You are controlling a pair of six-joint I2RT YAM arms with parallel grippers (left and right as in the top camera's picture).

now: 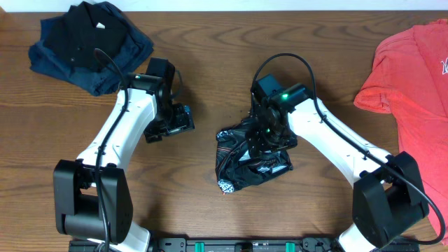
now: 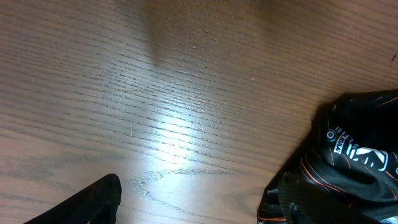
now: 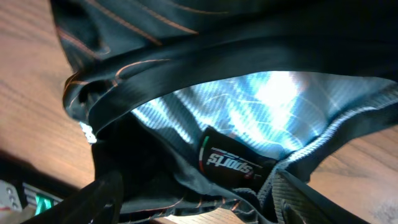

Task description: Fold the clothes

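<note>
At the far left of the desk (image 1: 210, 42), I see a heap of dark garments (image 1: 91, 45). Next, my left fingers (image 2: 93, 204) hang spread wide over bare wood, gripping nothing. Near the middle lies the black jersey (image 1: 252, 164), bunched up, its pale grey lining showing. My right fingers (image 3: 102, 199) sit right over it, parted, with the cloth loose between them. A red T-shirt (image 1: 413, 77) lies at the far right.
</note>
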